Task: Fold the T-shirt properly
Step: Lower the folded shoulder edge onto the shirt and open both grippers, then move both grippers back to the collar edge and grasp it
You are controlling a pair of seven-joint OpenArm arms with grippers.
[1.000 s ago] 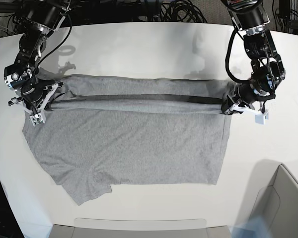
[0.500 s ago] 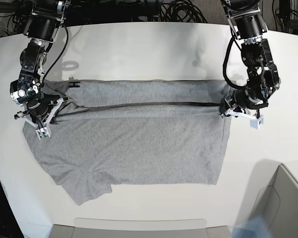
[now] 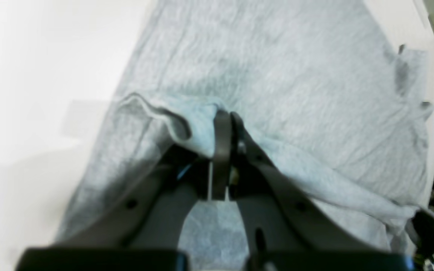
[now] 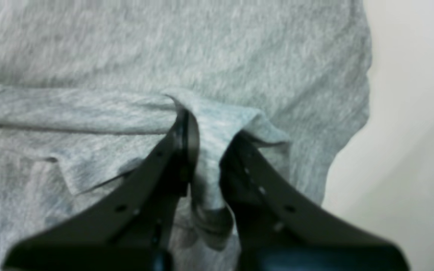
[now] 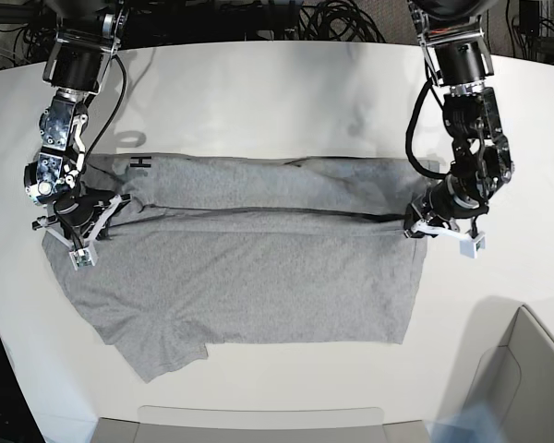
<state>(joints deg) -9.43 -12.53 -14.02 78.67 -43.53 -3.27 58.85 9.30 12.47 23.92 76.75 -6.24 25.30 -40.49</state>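
Observation:
The heather-grey T-shirt (image 5: 249, 277) lies spread on the white table (image 5: 258, 92), its far edge doubled over toward the near side as a long band (image 5: 268, 189). A black letter (image 5: 140, 162) shows on the turned-up side at the band's left end. My left gripper (image 5: 415, 224) is at the shirt's right edge. In the left wrist view this left gripper (image 3: 226, 117) is shut on a pinched ridge of the T-shirt (image 3: 296, 75). My right gripper (image 5: 90, 229) is at the shirt's left edge. In the right wrist view the right gripper (image 4: 211, 128) is shut on a bunch of the T-shirt (image 4: 202, 45).
A grey box (image 5: 526, 388) stands at the near right corner, and a flat grey tray (image 5: 258, 420) runs along the near edge. Black cables (image 5: 337, 18) pile up behind the table. Bare table (image 5: 499, 277) lies to the right of the shirt.
Both grippers have moved toward the near side with the shirt's far edge. The folded band has widened and flattened, and a black letter has come into view at its left end.

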